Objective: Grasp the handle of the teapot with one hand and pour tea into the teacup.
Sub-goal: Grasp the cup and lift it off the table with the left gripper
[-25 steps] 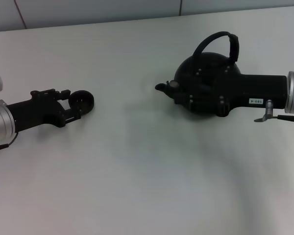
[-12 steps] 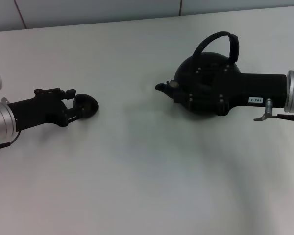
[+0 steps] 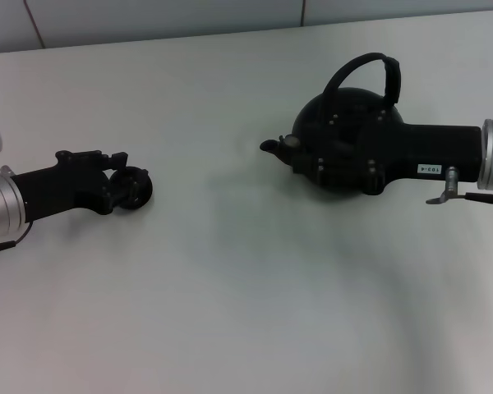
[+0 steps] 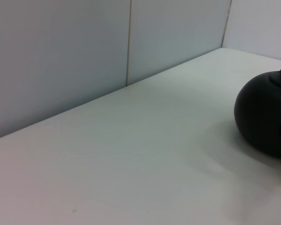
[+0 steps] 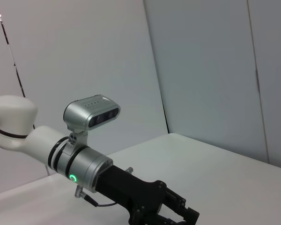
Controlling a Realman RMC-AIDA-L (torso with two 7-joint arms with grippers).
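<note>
Toward the counter's (image 3: pixel 230 312) left edge, the left pincer (image 3: pixel 125 187) pinches the teacup (image 3: pixel 135 189). Near the right edge the right pincer (image 3: pixel 333 156) overlaps the teapot (image 3: pixel 345 135); its grip cannot be told, handle (image 3: pixel 363 70) ungrasped. Pouring remains. Since earlier, the teacup has barely moved.

Black teapot (image 3: pixel 337 152), black teacup (image 3: pixel 135 187), white table (image 3: pixel 230 287).
</note>
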